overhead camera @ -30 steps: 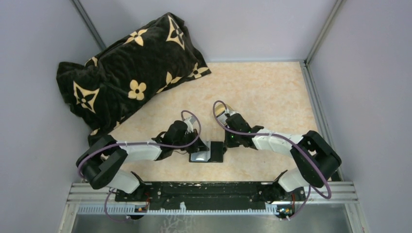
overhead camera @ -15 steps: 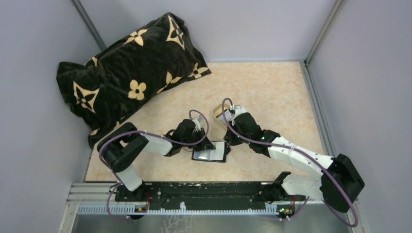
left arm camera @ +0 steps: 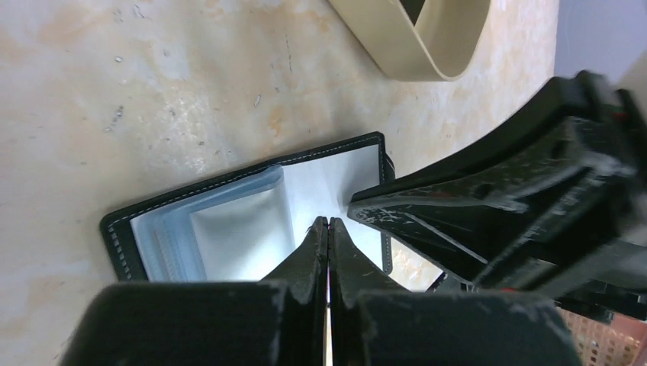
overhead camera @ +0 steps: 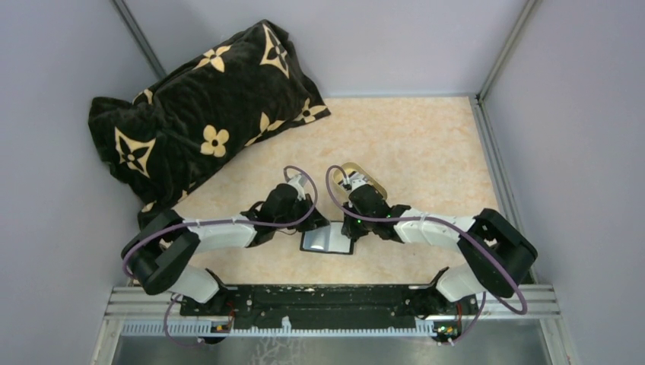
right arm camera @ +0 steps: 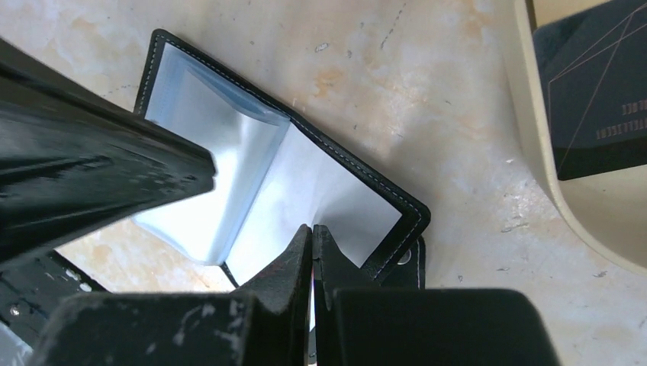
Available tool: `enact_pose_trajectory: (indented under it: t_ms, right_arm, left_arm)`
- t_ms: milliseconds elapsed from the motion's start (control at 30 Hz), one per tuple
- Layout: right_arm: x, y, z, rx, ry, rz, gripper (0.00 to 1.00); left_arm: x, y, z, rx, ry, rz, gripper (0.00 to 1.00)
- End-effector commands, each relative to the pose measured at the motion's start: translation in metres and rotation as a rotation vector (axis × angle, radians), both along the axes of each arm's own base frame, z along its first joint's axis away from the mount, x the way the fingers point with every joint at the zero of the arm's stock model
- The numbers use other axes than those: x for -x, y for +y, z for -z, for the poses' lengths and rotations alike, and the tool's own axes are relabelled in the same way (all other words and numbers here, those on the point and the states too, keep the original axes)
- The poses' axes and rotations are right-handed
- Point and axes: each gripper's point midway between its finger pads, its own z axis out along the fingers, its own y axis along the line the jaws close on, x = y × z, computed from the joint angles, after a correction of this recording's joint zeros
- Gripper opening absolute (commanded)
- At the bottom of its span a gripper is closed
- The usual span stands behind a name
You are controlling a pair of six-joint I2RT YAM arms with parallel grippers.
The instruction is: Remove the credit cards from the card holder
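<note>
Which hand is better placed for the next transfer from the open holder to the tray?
Right, likely. Both hands are shut, tips at the open card holder, but the tray, with a dark card in it, lies on the right hand's side; the left hand reaches over the sleeve stack, better for pinning.

The card holder [right arm camera: 336, 200] had a black leather-like cover with pale stitching and glossy, silvery plastic sleeves. The table [left arm camera: 114, 91] looked like matt, mottled beige stone. The tray [left arm camera: 378, 34] was smooth and cream; the pillow [overhead camera: 205, 99] was plush black cloth. The left gripper [left arm camera: 329, 223] had fingers [left arm camera: 305, 263] of scuffed black plastic.
</note>
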Motion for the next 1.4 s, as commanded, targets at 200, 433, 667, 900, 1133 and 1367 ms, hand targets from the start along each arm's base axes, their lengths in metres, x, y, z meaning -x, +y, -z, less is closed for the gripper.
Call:
enact_pose_trajectory:
  t_ms: [200,433,667,900,1133,1367]
  right_arm:
    - [-0.004,0.009,-0.001,-0.031,-0.015,0.011,0.00]
    - [-0.006,0.007,0.000,-0.020,-0.017,0.021,0.00]
    - [-0.005,0.005,0.004,-0.009,-0.010,0.025,0.00]
    - [-0.004,0.006,0.006,-0.011,-0.004,0.023,0.00]
    - [-0.004,0.006,0.013,-0.001,0.010,0.022,0.00]
    - [-0.003,0.006,0.017,0.001,0.016,0.022,0.00]
  left_arm:
    - [0.005,0.048,0.021,-0.184,-0.052,-0.087,0.26]
    - [0.011,0.063,0.025,-0.199,-0.050,-0.128,0.31]
    - [0.009,0.070,0.022,-0.235,-0.071,-0.133,0.31]
    - [0.016,0.053,0.018,-0.158,-0.057,-0.067,0.31]
    - [0.018,0.035,-0.005,-0.069,-0.077,-0.018,0.29]
    - [0.016,0.037,-0.015,-0.088,-0.092,-0.024,0.29]
